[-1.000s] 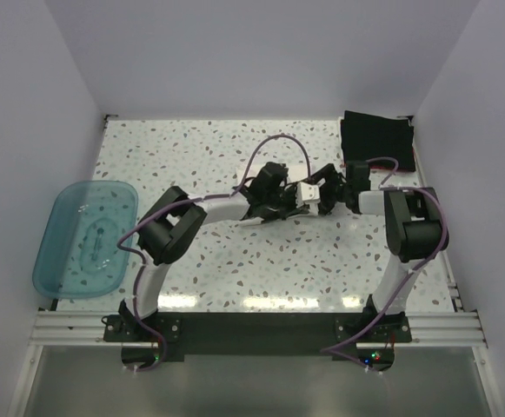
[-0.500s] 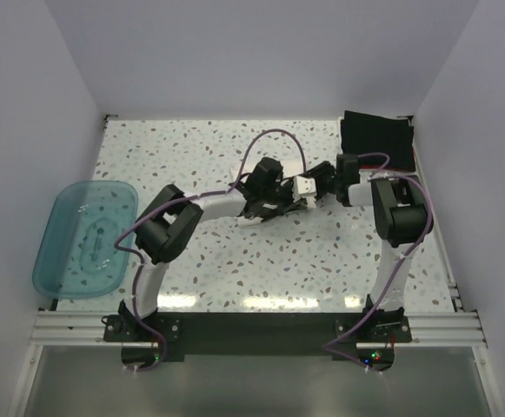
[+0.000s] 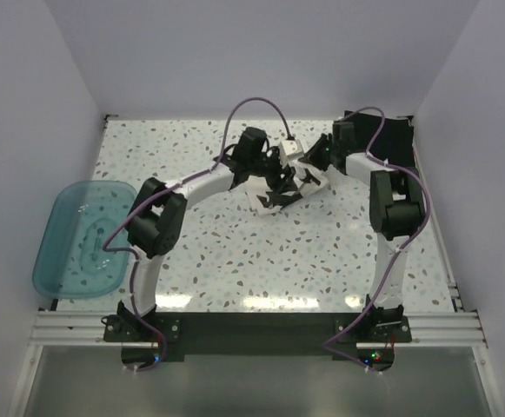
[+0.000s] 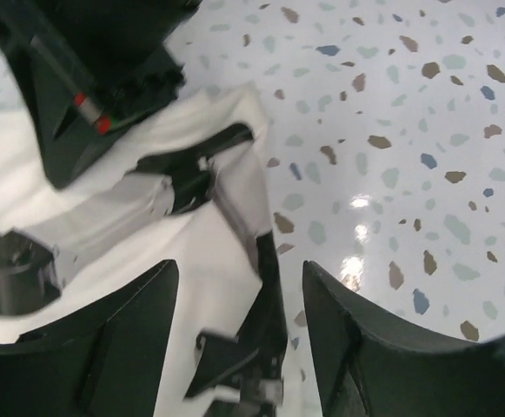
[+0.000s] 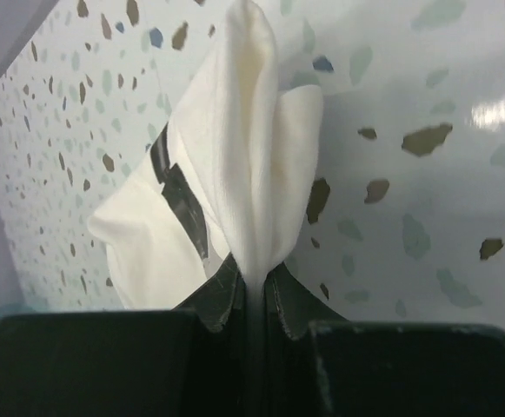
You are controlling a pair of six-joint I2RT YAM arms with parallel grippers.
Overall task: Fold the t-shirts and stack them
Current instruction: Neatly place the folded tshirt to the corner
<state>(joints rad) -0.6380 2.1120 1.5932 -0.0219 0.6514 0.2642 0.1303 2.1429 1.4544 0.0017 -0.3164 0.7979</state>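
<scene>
Tub [image 3: 69, 261] sits at L edge of table [image 3: 200, 261], white t-shirt [image 3: 274, 198] well apart mid-table, R gripper [image 5: 254, 282] pinching 1 fold, L gripper [image 4: 239, 271] spread wide above it.

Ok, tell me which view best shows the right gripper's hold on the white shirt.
Right wrist: the right gripper is pinched shut on a fold of the white t-shirt. Top external shows the shirt small and partly hidden. Left wrist shows the cloth, but the pinch is unclear.
</scene>
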